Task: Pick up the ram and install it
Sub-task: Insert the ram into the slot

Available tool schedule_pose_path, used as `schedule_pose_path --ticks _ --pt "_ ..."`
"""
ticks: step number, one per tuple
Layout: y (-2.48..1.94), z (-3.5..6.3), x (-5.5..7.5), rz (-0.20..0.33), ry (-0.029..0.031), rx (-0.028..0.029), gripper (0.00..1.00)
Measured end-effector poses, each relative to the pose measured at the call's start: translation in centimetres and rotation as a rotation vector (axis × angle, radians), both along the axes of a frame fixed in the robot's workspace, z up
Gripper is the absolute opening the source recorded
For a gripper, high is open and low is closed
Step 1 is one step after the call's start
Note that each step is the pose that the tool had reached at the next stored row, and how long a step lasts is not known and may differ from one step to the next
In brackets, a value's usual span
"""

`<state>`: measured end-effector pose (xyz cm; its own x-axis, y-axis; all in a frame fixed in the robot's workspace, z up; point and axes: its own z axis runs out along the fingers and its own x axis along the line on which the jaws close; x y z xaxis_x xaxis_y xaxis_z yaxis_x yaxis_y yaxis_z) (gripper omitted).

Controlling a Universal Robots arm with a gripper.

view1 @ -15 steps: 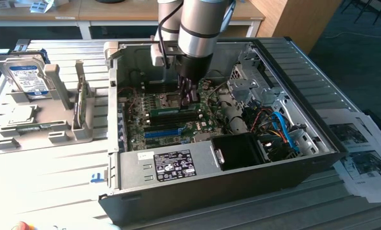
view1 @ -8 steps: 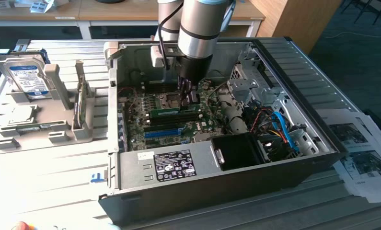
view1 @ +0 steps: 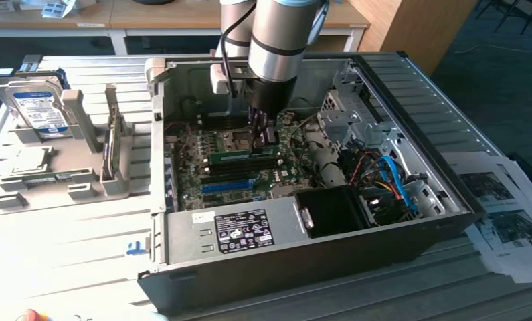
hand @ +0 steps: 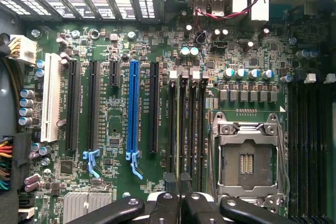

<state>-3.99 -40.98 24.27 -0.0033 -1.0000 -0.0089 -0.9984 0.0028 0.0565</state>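
1. Closest to the wrist camera, the gripper has its two dark fingers drawn together, shut, at one end of the bank of black memory slots. I cannot tell whether they touch anything.
2. In the exterior view, the ram stands on edge in the first of those slots, and its green strip runs toward the fingertips.
3. Judged risk: if the stick is not fully seated, or its end clips are not latched, it may sit tilted. Pressure at one end alone would cause that.
4. Judged risk: a misaligned notch under downward force could strain the slot or flex the motherboard.
5. Judged risk: the bare processor socket lies just beside the slots, so a sideways slip of the fingers could strike its frame.
6. Opened on its side, the computer case holds the motherboard, a labelled silver box, a black box and blue and red cables.
7. At the exterior view's left, the grey holder tray carries an upright hard drive and a flat silver processor chip.
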Motion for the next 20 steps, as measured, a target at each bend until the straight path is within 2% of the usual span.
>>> schedule_pose_path --ticks 10,11,20 --pt "0.0 -0.44 0.0 0.0 0.0 0.0001 0.12" --pt "0.0 -0.99 0.0 0.0 -0.0001 0.0001 0.12" --pt "0.02 -0.3 0.0 0.0 -0.0002 0.0003 0.12"
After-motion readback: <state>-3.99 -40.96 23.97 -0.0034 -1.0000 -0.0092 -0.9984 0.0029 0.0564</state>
